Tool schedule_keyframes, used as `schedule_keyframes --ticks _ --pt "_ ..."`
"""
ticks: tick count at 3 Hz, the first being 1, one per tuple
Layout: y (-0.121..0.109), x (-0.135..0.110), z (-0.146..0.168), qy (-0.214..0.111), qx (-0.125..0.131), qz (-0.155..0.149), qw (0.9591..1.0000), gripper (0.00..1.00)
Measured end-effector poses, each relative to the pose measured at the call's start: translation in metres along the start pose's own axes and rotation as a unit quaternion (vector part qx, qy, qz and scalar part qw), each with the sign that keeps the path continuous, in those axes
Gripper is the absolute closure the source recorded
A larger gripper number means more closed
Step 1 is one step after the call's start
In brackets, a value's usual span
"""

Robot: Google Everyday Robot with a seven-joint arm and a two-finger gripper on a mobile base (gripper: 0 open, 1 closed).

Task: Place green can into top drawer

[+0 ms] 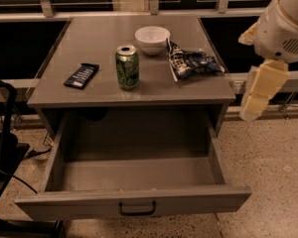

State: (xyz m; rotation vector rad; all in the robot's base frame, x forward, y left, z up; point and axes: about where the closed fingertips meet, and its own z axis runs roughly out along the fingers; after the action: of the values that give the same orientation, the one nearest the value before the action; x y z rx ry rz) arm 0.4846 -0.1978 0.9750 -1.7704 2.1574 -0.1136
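The green can (127, 67) stands upright on the grey cabinet top (109, 90), near its middle front, with a silver top and dark swirly markings. The top drawer (134, 202) is pulled wide open below it, its inside bare, with a black handle (137, 209) at the centre of the front panel. My gripper (250, 110) hangs off the cabinet's right side, well above the height of the cabinet top. It is well apart from the can and holds nothing.
On the cabinet top are a white bowl (152, 38) behind the can, a crumpled dark snack bag (191, 62) to its right and a dark bar (81, 76) to its left. A black frame (5, 133) stands at the left. The floor is speckled.
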Motion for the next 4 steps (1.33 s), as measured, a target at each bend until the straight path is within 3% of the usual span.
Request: schedule_keyframes --ticks 2,3,4 --pt "-0.059 -0.061 0.042 -0.039 0.027 -0.012 0.9988 0.00" --pt "-0.077 -0.083 0.056 -0.056 0.032 -0.007 0.9979 0.00" --pt "-0.077 -0.164 0.098 -0.088 0.019 -0.025 0.9956 0.00"
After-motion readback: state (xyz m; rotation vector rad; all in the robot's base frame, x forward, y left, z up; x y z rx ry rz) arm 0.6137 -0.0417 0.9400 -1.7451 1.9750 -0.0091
